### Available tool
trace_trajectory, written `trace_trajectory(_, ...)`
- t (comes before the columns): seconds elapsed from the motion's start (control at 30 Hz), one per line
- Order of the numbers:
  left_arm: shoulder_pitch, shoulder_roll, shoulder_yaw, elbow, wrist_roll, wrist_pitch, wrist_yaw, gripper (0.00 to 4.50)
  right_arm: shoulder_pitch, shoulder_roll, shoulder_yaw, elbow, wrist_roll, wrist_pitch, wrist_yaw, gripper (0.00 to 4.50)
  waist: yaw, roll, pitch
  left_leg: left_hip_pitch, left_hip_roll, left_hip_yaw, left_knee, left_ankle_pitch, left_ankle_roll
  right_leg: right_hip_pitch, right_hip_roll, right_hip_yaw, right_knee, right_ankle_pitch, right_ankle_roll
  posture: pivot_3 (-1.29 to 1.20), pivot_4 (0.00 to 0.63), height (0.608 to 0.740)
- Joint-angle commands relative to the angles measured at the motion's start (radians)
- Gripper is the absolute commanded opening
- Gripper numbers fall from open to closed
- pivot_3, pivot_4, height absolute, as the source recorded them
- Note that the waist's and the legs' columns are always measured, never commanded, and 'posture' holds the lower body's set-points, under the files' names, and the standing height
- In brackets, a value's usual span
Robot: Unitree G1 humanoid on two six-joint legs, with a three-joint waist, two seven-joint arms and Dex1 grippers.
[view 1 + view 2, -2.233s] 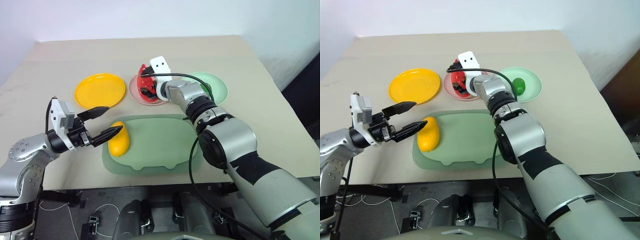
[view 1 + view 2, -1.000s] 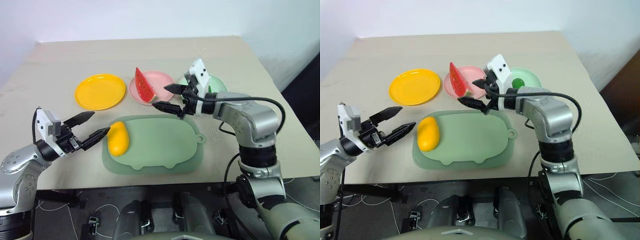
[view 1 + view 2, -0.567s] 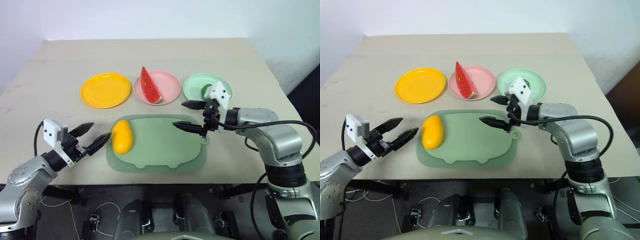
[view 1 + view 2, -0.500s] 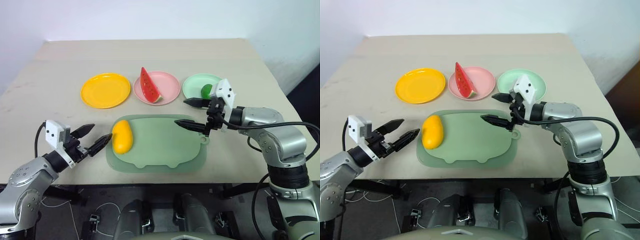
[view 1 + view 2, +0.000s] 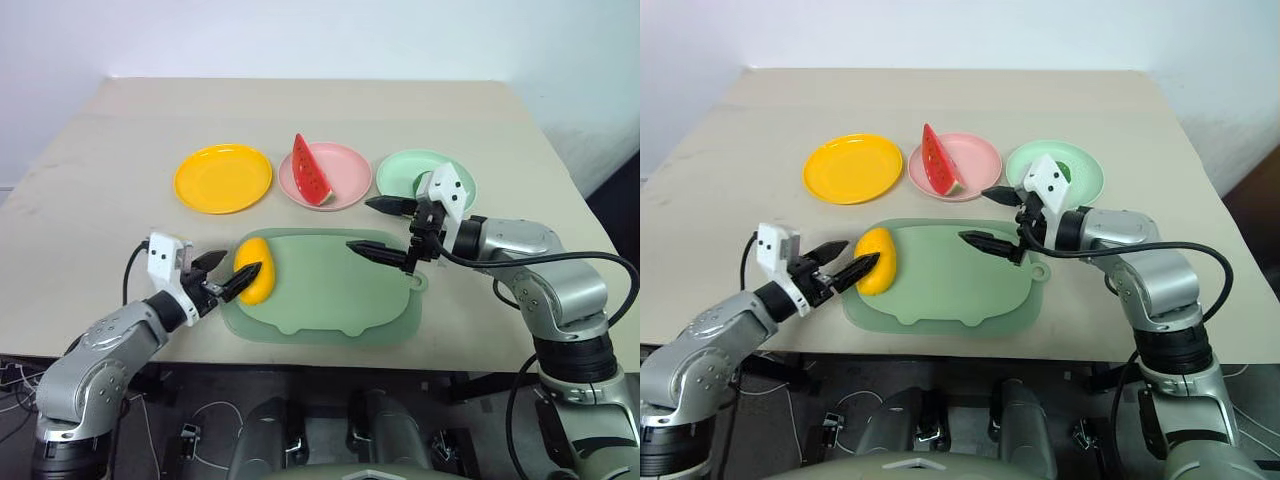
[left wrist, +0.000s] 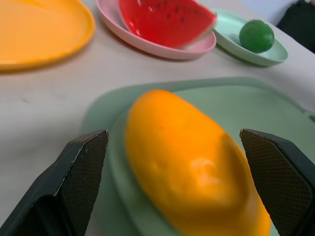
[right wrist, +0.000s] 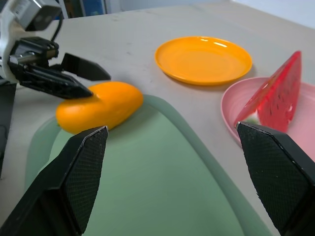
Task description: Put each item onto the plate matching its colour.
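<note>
One item remains: we straddle the mango (image 5: 253, 282) with our left tool (image 5: 230, 278) wide open (right tool (image 5: 383, 228) agape, empty); next, close and lift.

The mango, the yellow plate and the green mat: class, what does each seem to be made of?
Mango: probably moulded plastic, smooth with a soft sheen. Yellow plate: likely glossy plastic, bright highlights along its rim. Green mat: looks like matte silicone or soft plastic, with a raised edge and hanging tab.
</note>
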Motion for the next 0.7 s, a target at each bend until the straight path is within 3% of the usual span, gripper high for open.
trace_trajectory(0.03, -0.041, -0.023, -0.034, 0.028, 0.006, 0.084, 0.064, 4.50, -0.027, -0.010, -0.017, -0.007, -0.002, -0.027, -0.017, 4.45, 0.000, 0.000, 0.000, 0.000, 0.000, 0.000, 0.000, 0.000, 0.000, 0.001, 0.000, 0.000, 0.000, 0.000, 0.000, 0.00, 0.150, 0.696)
trace_trajectory(0.3, -0.139, -0.099, -0.051, 0.101, -0.021, 0.220, 0.143, 4.50, -0.038, -0.007, -0.006, 0.003, -0.021, -0.056, -0.039, 4.45, -0.002, 0.000, -0.001, 0.000, 0.000, -0.002, 0.004, 0.000, 0.000, 0.002, 0.000, -0.001, 0.004, 0.001, 0.004, 0.00, 0.150, 0.696)
trace_trajectory(0.4, -0.154, -0.091, -0.053, 0.091, -0.036, 0.230, 0.125, 3.96, -0.047, -0.007, -0.008, 0.016, -0.027, -0.069, -0.047, 4.50, -0.002, 0.000, -0.001, 0.000, 0.000, -0.002, 0.005, 0.000, 0.000, 0.002, 0.000, -0.001, 0.005, 0.001, 0.004, 0.00, 0.150, 0.696)
trace_trajectory(0.5, -0.167, -0.081, -0.044, 0.091, -0.031, 0.235, 0.127, 3.12, -0.050, -0.007, 0.001, 0.028, -0.039, -0.078, -0.055, 4.50, -0.002, 0.000, -0.001, 0.000, 0.000, -0.002, 0.005, 0.000, 0.000, 0.002, 0.000, -0.001, 0.005, 0.001, 0.004, 0.00, 0.150, 0.696)
trace_trajectory(0.7, -0.189, -0.047, 0.016, 0.064, -0.068, 0.222, 0.083, 3.10, -0.032, -0.018, 0.009, 0.016, -0.049, -0.081, -0.055, 4.50, -0.001, 0.000, 0.000, -0.001, 0.000, -0.003, 0.006, 0.000, 0.000, 0.001, 0.000, -0.001, 0.005, 0.001, 0.003, 0.00, 0.150, 0.696)
